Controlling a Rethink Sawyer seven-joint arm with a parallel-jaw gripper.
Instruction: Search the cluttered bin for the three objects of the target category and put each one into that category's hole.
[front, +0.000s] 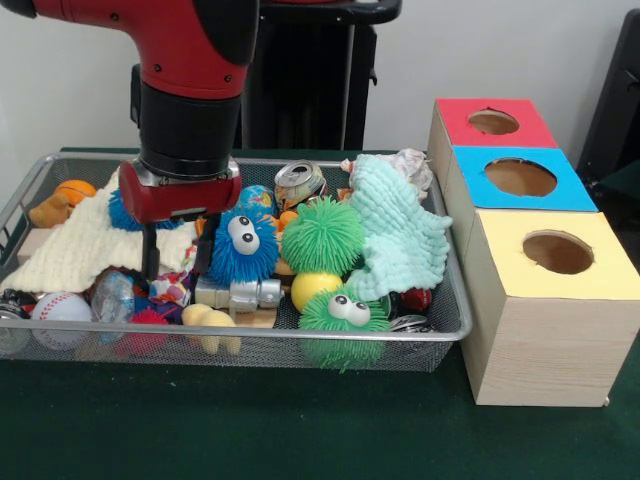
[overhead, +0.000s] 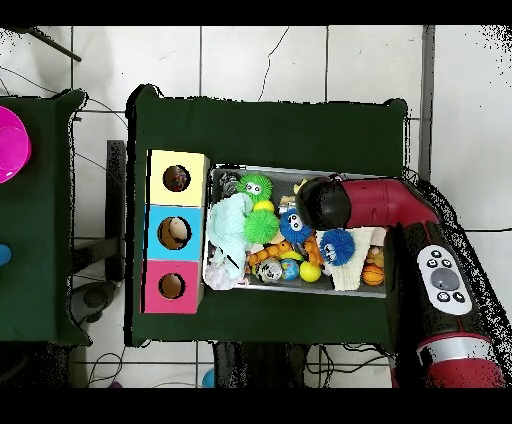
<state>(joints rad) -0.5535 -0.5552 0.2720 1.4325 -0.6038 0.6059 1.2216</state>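
The wire mesh bin (front: 250, 338) lies left of the boxes and is full of toys; it also shows in the overhead view (overhead: 214, 228). My gripper (front: 177, 262) hangs open inside its left part, fingers down beside the cream cloth. A polka-dot wrapper (front: 172, 289) lies just below and between the fingertips. A clear bluish crinkly bag (front: 112, 296) lies to its left. A whitish crinkly wrapper (front: 408, 165) sits at the back right corner. The yellow-faced box's hole (front: 557, 252) is the nearest of three; it also shows in the overhead view (overhead: 177, 178).
Blue-faced (front: 520, 178) and red-faced (front: 493, 122) boxes stand behind the yellow one. In the bin: cream cloth (front: 75, 245), mint cloth (front: 400, 235), blue spiky ball (front: 243, 245), green spiky balls (front: 322, 235), a can (front: 300, 182), a baseball (front: 60, 308).
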